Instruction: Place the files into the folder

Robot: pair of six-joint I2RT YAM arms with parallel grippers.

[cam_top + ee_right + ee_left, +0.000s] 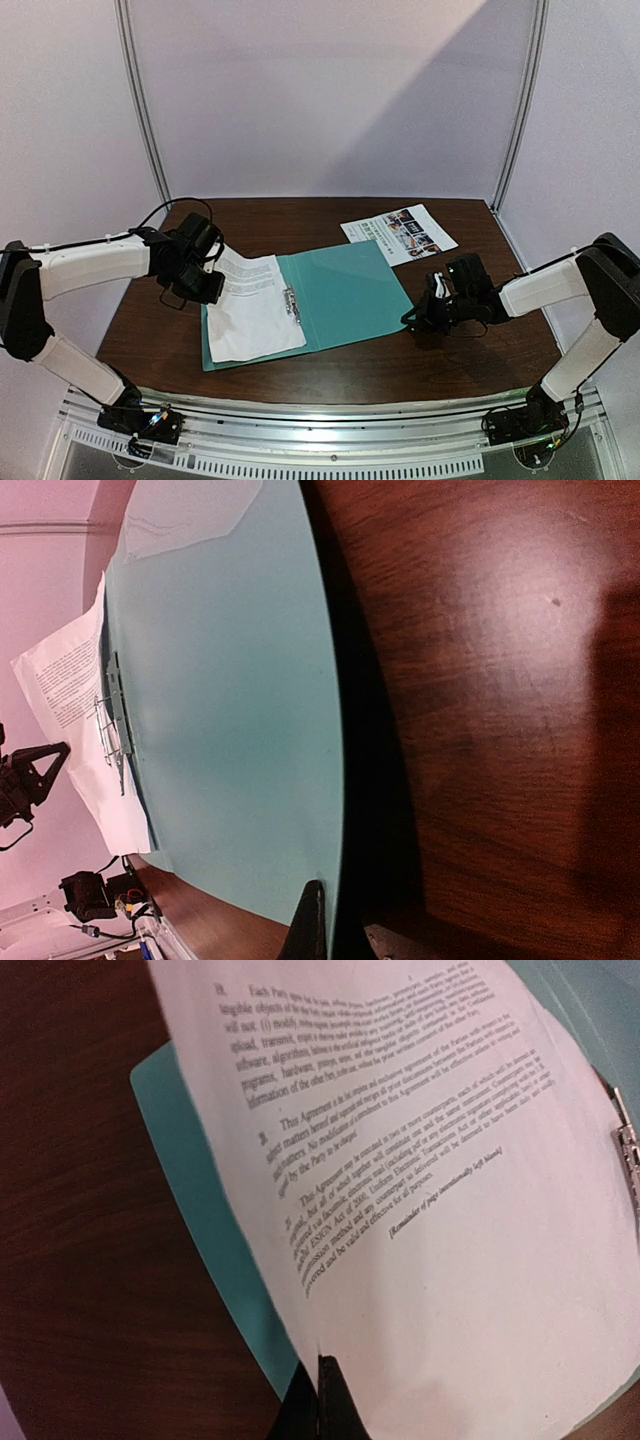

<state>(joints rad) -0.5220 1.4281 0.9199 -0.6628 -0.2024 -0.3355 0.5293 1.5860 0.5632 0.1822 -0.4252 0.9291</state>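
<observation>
plain sheet (430, 1210) | edge pinched in left jaws | over folder (350, 290)

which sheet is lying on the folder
The plain text sheet, on the open folder's left half. The photo sheet lies on the table behind it.

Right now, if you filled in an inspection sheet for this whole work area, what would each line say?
Surface: dark, glossy wooden table.
Job's things: folder lies open, metal clip at its spine; text sheet on its left half, bowed upward; colour sheet apart, on the table past the folder's far right corner.
Clutter: nothing seen.
Grippers: left gripper pinches the text sheet's left edge; right gripper at the folder's right edge, grip unclear.
Cables: black cable loops behind the left gripper; wires bunched on the metal rail.
Surroundings: pale walls, metal posts.
</observation>
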